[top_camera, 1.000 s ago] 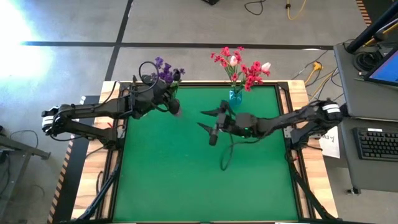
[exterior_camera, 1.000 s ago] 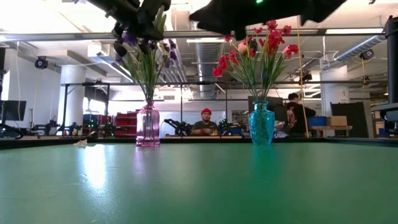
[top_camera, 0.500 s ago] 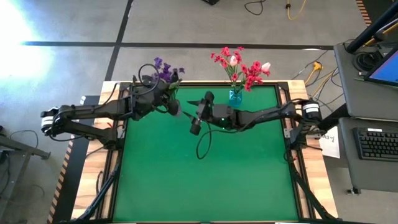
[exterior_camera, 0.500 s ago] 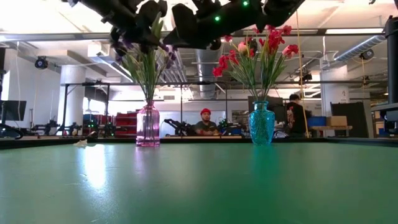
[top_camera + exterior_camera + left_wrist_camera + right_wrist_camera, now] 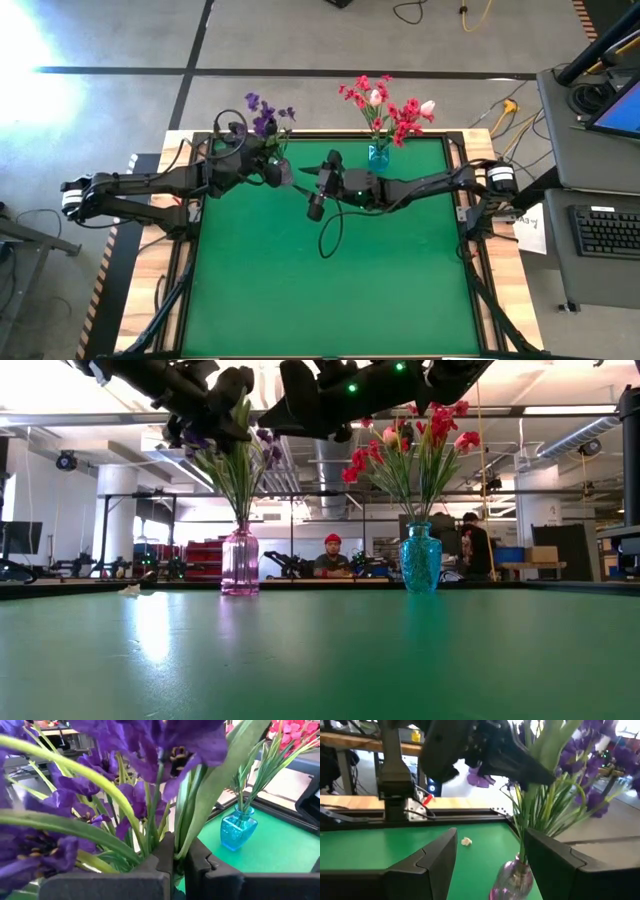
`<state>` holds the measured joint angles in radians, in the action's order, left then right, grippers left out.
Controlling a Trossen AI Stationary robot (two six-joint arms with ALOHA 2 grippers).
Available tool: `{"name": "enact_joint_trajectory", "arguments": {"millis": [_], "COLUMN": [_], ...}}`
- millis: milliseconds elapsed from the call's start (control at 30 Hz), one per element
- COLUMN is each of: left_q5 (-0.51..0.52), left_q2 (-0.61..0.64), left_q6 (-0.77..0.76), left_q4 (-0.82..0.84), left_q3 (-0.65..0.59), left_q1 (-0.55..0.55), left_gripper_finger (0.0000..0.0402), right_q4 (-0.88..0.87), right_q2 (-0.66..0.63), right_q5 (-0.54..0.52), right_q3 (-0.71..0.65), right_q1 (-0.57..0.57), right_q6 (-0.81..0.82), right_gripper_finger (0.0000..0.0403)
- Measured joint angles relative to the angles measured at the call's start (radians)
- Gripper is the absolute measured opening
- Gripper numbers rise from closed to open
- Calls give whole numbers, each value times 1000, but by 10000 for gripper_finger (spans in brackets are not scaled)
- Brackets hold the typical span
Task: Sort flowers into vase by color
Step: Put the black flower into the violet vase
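A bunch of purple flowers (image 5: 265, 113) stands in a pink glass vase (image 5: 239, 560) at the table's far edge, left of middle. Red sprays with pale pink tulips (image 5: 385, 108) stand in a teal vase (image 5: 421, 558) to its right. My left gripper (image 5: 179, 865) is up among the purple stems, above the pink vase, shut on a green stem. My right gripper (image 5: 490, 865) hovers open just right of the purple bunch, high above the table (image 5: 318, 190), facing the pink vase (image 5: 512, 880). My left gripper pinches a broad green stem or leaf (image 5: 192, 827) of the purple bunch between its two fingers, below the blooms and above the vase neck. It comes at it roughly level from the table's left. The stems run upright down into the pink vase (image 5: 239, 520).
The green mat (image 5: 330, 290) stretches bare toward the near edge. A small pale scrap (image 5: 466, 841) lies near the far left corner. Beyond the far edge, two people (image 5: 331, 555) are in the room. A desk with a keyboard (image 5: 605, 230) stands to the right.
My right arm has swung from the table's middle toward the far left, up to the purple bunch, turning its open fingers to face the pink vase, and has then slowed to a creep. My left gripper has stayed shut on the stem, drawing back slightly toward the table's left.
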<state>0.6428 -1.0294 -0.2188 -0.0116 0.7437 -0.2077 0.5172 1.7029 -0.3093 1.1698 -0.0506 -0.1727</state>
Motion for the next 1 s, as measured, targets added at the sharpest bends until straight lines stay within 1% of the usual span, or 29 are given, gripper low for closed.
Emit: {"name": "enact_joint_trajectory", "arguments": {"millis": [200,333,533,700,800,1000], "left_q5": [2,1,1,-8,-32,-34], "left_q2": [-6,-6,-7,-7,-7,-7], "left_q6": [6,8,-1,-24,-31,-34], "left_q4": [0,1,-3,-4,-6,-11], "left_q3": [9,27,42,42,42,42], "left_q1": [-1,-1,-1,-1,-1,-1], "left_gripper_finger": [0,0,0,0,0,0], "right_q4": [15,65,105,124,158,162], "right_q2": [0,11,17,21,43,147], "right_q5": [0,8,62,164,186,184], "right_q3": [0,0,-1,-1,6,98], "right_q1": [-11,-14,-53,-98,-114,-123], "right_q6": [-3,-11,19,65,80,30], "right_gripper_finger": [221,221,221,221,221,221]}}
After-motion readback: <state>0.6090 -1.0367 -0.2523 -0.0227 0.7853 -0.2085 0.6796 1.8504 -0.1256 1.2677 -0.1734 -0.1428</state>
